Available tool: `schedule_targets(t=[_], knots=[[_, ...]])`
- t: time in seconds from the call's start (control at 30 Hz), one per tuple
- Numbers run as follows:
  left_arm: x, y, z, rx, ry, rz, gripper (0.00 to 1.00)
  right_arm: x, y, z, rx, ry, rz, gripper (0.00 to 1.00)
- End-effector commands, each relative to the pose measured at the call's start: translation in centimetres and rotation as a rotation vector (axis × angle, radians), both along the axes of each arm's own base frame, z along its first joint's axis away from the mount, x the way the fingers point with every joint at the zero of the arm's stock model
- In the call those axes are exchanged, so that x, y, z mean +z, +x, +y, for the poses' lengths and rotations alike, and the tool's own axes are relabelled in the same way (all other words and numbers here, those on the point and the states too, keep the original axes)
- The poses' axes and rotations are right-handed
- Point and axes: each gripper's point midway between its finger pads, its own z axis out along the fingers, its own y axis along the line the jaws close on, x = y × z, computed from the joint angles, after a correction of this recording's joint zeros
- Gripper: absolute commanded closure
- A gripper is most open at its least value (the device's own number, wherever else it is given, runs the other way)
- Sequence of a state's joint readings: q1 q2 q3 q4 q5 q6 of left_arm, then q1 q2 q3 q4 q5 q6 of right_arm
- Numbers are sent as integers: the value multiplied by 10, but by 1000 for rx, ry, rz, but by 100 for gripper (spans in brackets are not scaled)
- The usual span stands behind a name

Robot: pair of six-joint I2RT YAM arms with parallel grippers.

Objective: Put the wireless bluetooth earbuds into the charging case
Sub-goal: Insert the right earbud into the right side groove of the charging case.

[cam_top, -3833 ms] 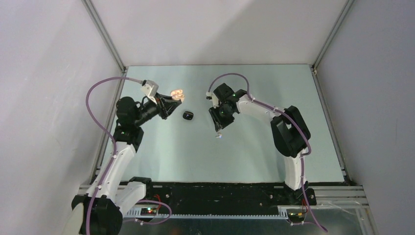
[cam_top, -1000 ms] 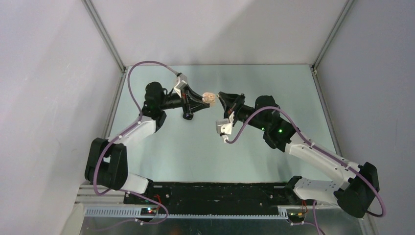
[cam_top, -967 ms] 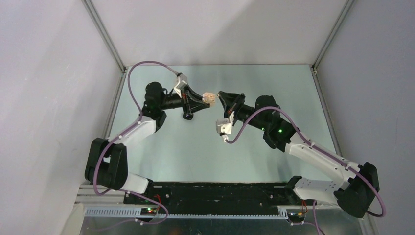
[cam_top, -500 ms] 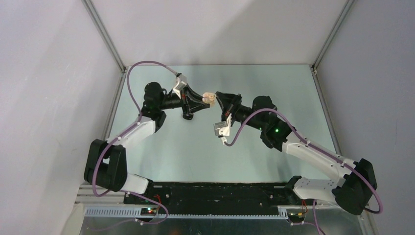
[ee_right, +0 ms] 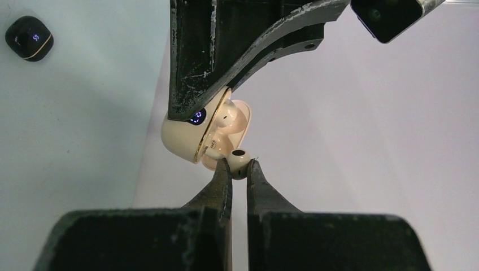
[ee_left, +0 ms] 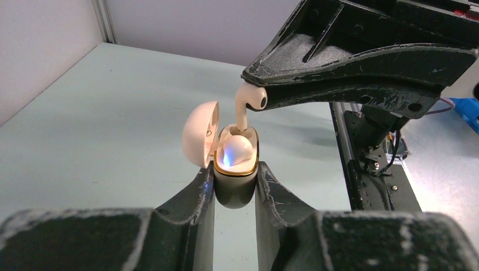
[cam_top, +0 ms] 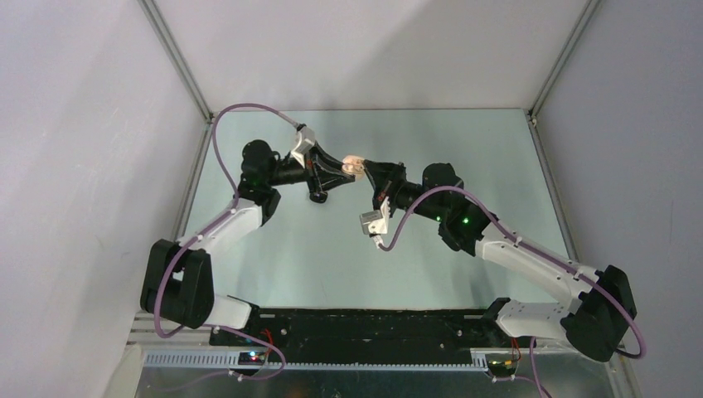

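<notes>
My left gripper [ee_left: 235, 179] is shut on the open cream charging case [ee_left: 236, 169] and holds it in the air, lid swung left. One cream earbud [ee_left: 237, 151] sits in the case with a blue glow. My right gripper [ee_right: 238, 167] is shut on a second cream earbud [ee_right: 239, 158], whose stem [ee_left: 242, 116] points down into the case's free slot. In the top view the case [cam_top: 353, 164] and both gripper tips meet above the middle of the table. No black earbuds show.
A closed black charging case [ee_right: 29, 37] lies on the pale green table; in the top view it [cam_top: 317, 196] is partly hidden under the left gripper. Grey walls enclose the table on three sides.
Since 3.8 s ago both arms swung together, bringing case and earbud face to face. In the last second my right gripper crept left, closing the gap to the case.
</notes>
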State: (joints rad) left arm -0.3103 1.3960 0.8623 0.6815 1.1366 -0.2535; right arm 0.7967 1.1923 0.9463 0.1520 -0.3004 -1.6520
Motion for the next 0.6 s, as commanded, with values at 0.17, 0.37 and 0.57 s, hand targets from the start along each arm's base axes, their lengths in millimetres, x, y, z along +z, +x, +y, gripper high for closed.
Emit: schedule_targets(t=[0.17, 0.37, 0.57], knots=[[15, -9, 0, -7, -26, -89, 100, -2, 4, 3, -7, -16, -28, 100], [15, -8, 0, -3, -27, -91, 100, -6, 5, 5, -3, -33, -33, 100], [15, -7, 0, 4, -29, -93, 100, -9, 2, 7, 13, -38, -19, 100]])
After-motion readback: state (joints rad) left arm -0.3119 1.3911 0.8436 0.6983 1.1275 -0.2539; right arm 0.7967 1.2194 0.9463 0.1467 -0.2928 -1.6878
